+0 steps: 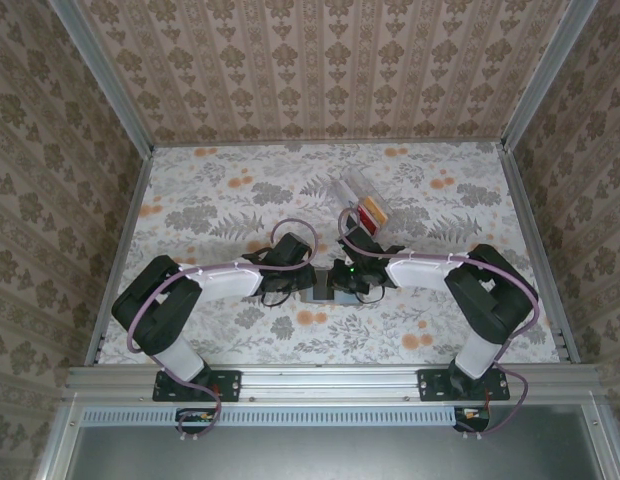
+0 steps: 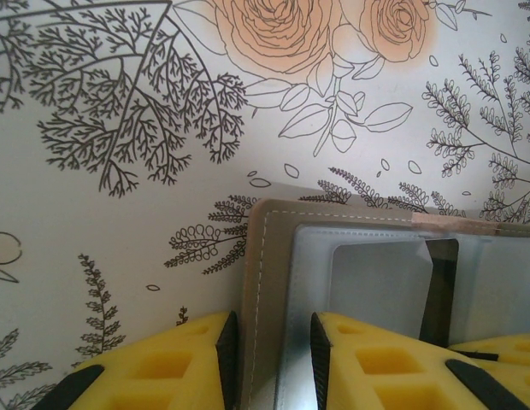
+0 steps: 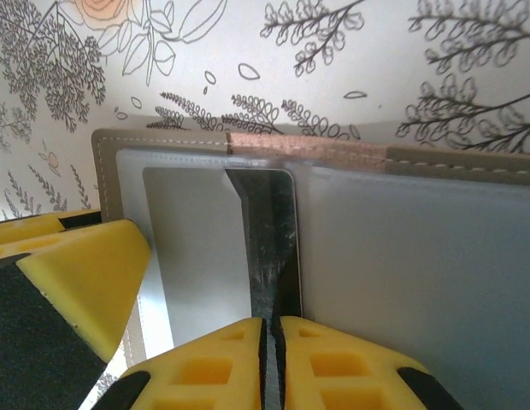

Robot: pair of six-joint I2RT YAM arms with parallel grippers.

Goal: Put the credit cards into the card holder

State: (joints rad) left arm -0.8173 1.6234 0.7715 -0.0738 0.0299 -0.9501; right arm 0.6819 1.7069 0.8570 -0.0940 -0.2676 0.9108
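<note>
Left gripper [image 2: 271, 329] pinches holder [image 2: 265, 248] by its edge; right gripper [image 3: 271, 325] pinches black card [image 3: 269, 231] in its pocket; open table [image 1: 210, 210] around, box [image 1: 358, 188] beyond.

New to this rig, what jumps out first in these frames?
Both arms meet mid-table over the card holder. The left gripper clamps its stitched edge, while the right gripper pinches a black card at its clear pocket. Farther back, a clear box holds red and orange cards.
</note>
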